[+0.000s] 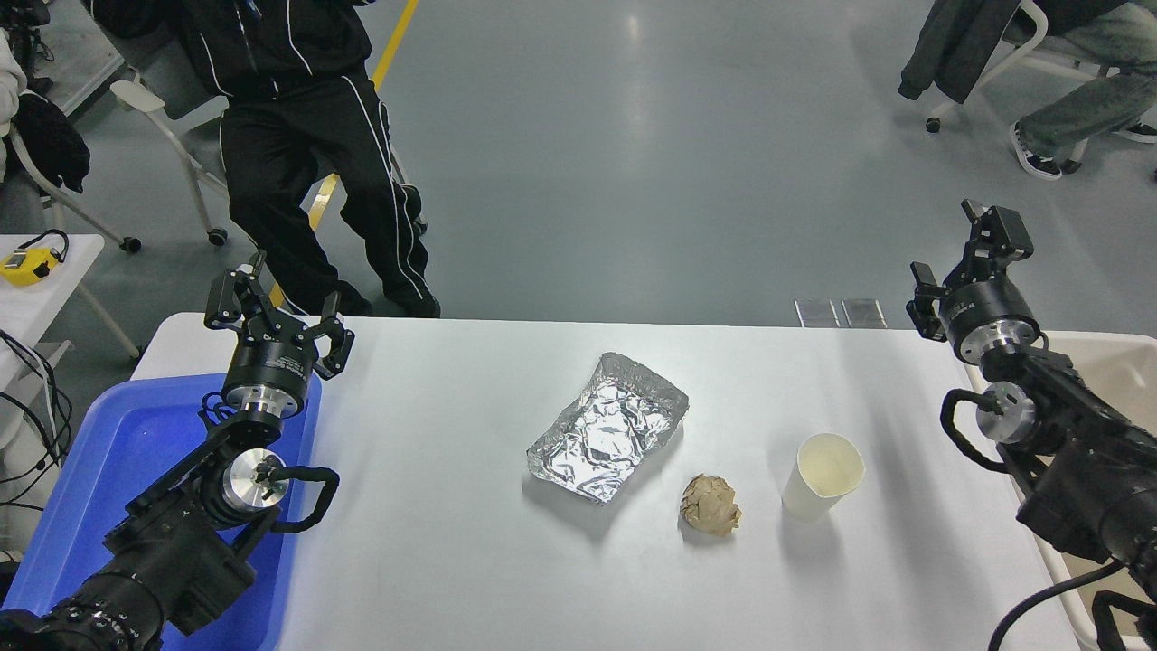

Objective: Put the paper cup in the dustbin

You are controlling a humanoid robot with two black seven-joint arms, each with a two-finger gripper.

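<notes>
The paper cup (821, 476) stands upright on the white table (452, 561), right of centre, plain cream-white with a pale yellowish inside. The beige dustbin (1116, 362) shows at the right edge, mostly hidden behind my right arm. My right gripper (965, 257) is open and empty, raised near the table's far right corner, well behind and right of the cup. My left gripper (276, 301) is open and empty, parked at the far left.
A crumpled brown paper ball (710, 504) lies just left of the cup. A crinkled silver foil tray (606, 426) sits mid-table. A bright blue tray (108, 470) lies under my left arm. A person (289, 136) sits past the table's far left edge.
</notes>
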